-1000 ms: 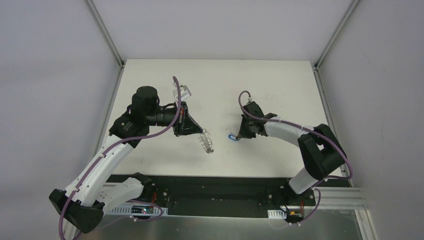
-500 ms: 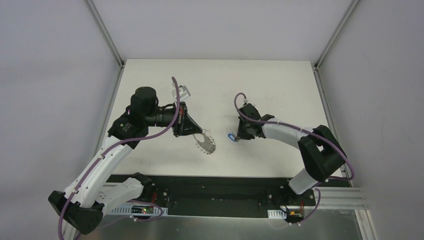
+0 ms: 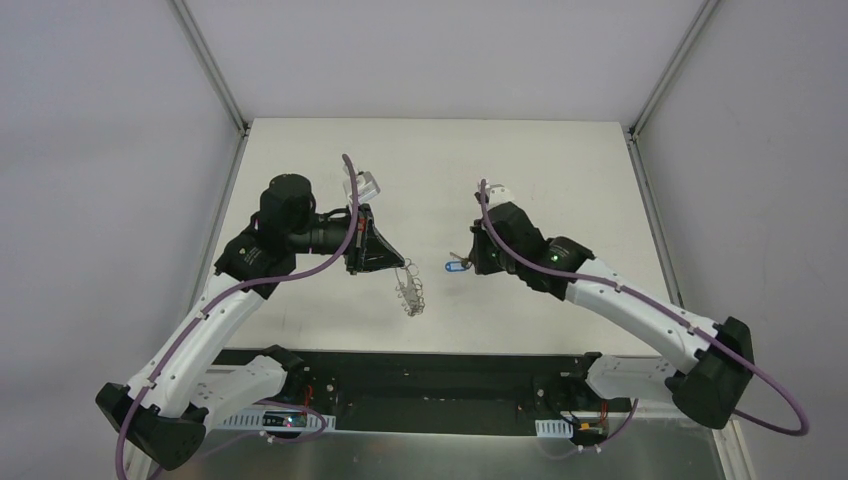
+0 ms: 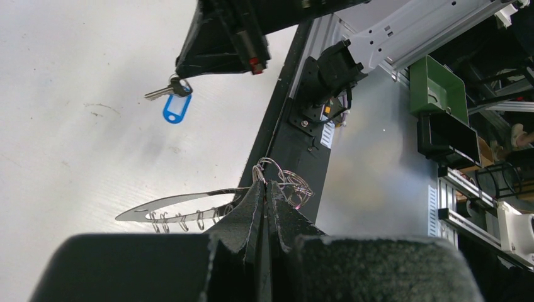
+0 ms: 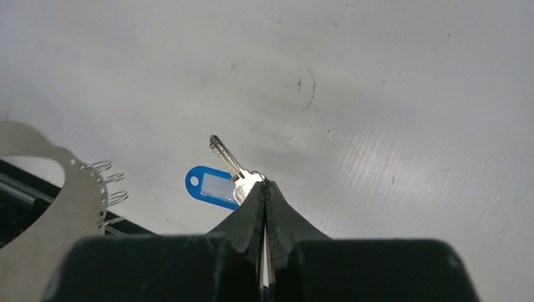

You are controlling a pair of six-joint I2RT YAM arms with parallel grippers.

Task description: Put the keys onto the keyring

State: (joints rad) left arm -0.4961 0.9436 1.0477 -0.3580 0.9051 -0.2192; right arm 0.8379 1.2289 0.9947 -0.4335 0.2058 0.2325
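Note:
The keyring (image 3: 410, 289), a thin silvery ring with small wire loops along its rim, hangs edge-on from my left gripper (image 3: 401, 268), which is shut on its rim. In the left wrist view the keyring (image 4: 182, 204) stretches left from the pinched fingertips (image 4: 267, 184). My right gripper (image 3: 470, 262) is shut on the head of a silver key (image 5: 232, 165) with a blue tag (image 5: 211, 187), held above the table. The key (image 3: 456, 266) hangs a short way right of the ring, not touching it. The keyring (image 5: 56, 211) shows at the right wrist view's left edge.
The white table (image 3: 560, 180) is walled by grey panels left, right and behind. A black rail (image 3: 430, 365) with the arm bases runs along the near edge. Past that edge the left wrist view shows a green bin (image 4: 441, 88).
My right gripper has shut on the key and lifted it off the table, the arm stretching out. The keyring in my left gripper has swung from flat back to edge-on.

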